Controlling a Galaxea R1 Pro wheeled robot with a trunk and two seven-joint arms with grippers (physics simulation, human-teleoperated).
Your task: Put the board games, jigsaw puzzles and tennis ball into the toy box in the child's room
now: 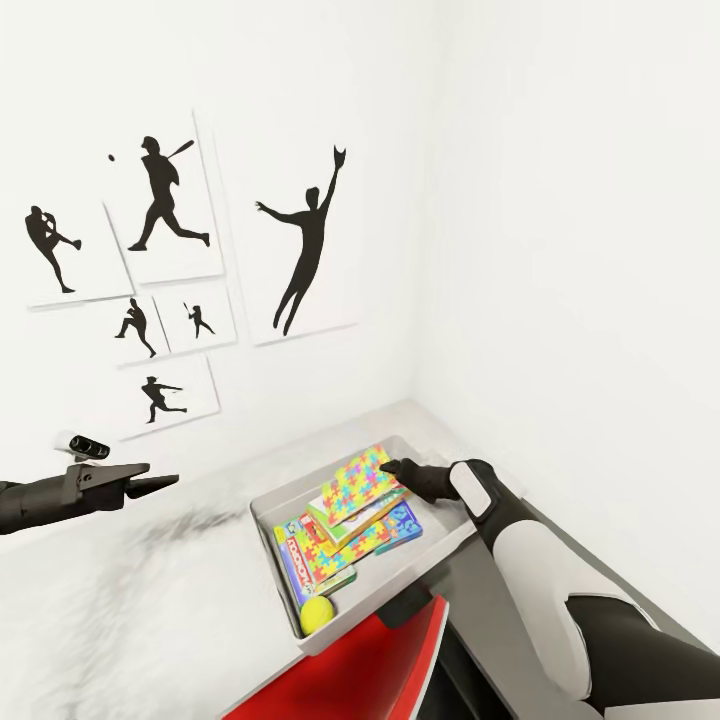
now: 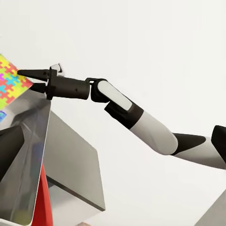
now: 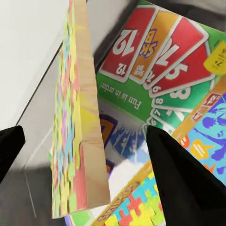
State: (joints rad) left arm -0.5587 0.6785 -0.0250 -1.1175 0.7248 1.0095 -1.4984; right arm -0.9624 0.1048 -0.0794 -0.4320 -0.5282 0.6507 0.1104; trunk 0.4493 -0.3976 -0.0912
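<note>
Resting on top of the pile, the upper jigsaw puzzle [image 1: 358, 482] is lying tilted in the toy box [image 1: 268, 513], in the lower middle of the head view. Beneath it the second puzzle [image 1: 322, 552] is showing, with the Skip-Bo game [image 3: 160, 52] and a blue game box [image 1: 404, 524] peeking out at the sides and what looks like the Monopoly box [image 1: 292, 566] along the near edge of the pile. The tennis ball [image 1: 316, 613] is sitting in the near corner of the box, just beside the stack. So all six toys are appearing to be inside already; judged from this, the task is looking all but done, with only the last puzzle's release and the arm's clearing away left.

The right gripper [image 1: 388, 466] is reaching in at the far edge of the upper puzzle. In the right wrist view the puzzle's edge is standing between the two dark fingers [image 3: 181, 176], which are spread wide and not pressing it, so the gripper is looking open.

The left gripper [image 1: 160, 482] is hanging at the left edge of the head view, well apart from the box, holding nothing; whether its fingers are parted or together cannot be told.

The box is sitting on the pale table [image 1: 120, 600], with a red chair [image 1: 350, 670] at the bottom of the frame and baseball silhouettes [image 1: 165, 195] on the wall above.
</note>
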